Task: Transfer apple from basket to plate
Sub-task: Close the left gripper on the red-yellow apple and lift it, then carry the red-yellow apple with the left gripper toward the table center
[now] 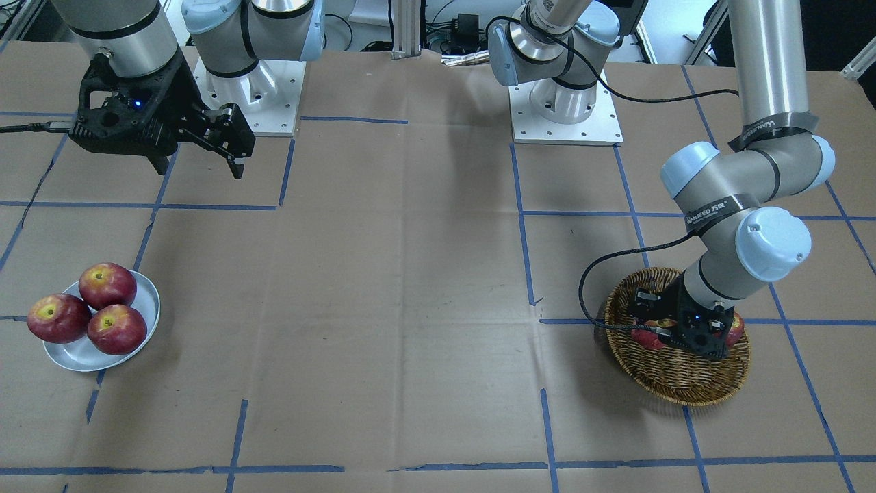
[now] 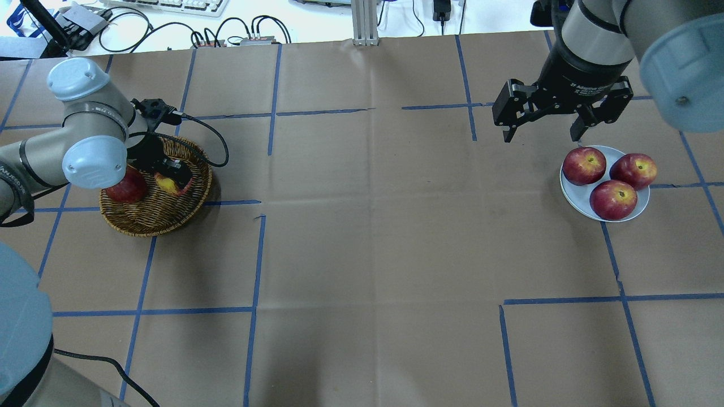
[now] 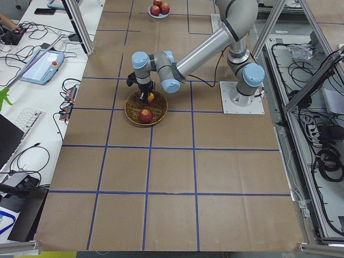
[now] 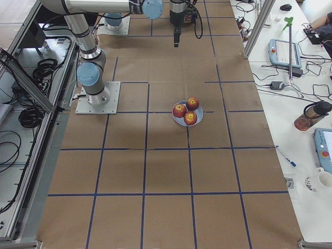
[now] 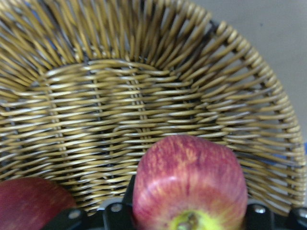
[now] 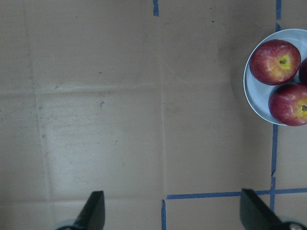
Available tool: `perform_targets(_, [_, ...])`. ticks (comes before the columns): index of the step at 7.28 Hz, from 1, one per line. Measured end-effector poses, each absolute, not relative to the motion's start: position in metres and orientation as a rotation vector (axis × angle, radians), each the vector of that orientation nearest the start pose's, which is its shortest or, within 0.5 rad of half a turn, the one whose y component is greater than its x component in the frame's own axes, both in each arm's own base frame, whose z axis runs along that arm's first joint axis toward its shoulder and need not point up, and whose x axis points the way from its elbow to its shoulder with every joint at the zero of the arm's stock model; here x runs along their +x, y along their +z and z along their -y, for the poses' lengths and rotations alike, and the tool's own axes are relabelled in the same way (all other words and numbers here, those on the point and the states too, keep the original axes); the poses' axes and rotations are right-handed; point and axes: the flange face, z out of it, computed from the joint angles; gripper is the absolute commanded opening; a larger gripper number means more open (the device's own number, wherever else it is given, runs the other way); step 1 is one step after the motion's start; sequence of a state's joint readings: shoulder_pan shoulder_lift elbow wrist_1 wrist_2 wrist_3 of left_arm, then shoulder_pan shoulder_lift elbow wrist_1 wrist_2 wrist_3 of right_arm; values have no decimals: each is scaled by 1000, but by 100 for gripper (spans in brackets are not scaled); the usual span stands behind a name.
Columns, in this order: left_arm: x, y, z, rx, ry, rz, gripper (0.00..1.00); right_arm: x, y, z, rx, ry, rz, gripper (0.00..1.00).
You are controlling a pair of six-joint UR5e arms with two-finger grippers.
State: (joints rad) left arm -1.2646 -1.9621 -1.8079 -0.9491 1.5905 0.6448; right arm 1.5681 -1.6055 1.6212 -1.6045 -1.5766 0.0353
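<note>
Left gripper (image 2: pixel 172 177) fingers clasped the apple (image 5: pixel 189 184). A vertical lift was advised, clearing the dark apple (image 5: pixel 29 203) at 8 o'clock and the basket (image 5: pixel 249 62) rim. Right gripper (image 2: pixel 543 135) fingers stood wide.

Basket (image 2: pixel 148 225): tight inside. Left gripper (image 2: pixel 172 180) is down in it, fingers close against both flanks of the apple (image 5: pixel 189 179). A dark-red apple (image 2: pixel 125 189) sits just left of that, woven wall all round. Wrist and cable (image 2: pixel 218 141) overhang the far-left rim; the near-right part lies open from above. Between basket and plate (image 2: pixel 572 195): broad flat brown paper (image 2: pixel 367 226) with blue tape lines. Three dark-red apples (image 2: pixel 613 199) crowd the plate, with a bare strip on its left edge. Right gripper (image 2: pixel 543 135) hangs high beside the plate, jaws spread wide.
</note>
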Motion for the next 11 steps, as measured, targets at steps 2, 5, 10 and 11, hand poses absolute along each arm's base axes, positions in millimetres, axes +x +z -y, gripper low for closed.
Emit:
perform_targets(2, [-5, 268, 588, 423, -63, -3074, 49, 132, 484, 479, 58, -31, -3146, 100])
perform_targets(5, [-152, 291, 569, 293, -133, -3101, 49, 132, 484, 479, 59, -30, -3147, 100])
perform_targets(10, [-330, 227, 572, 217, -89, -3119, 48, 131, 483, 479, 61, -29, -3150, 100])
perform_targets(11, [-359, 213, 581, 218, -108, -3108, 48, 130, 484, 480, 63, -33, -3150, 100])
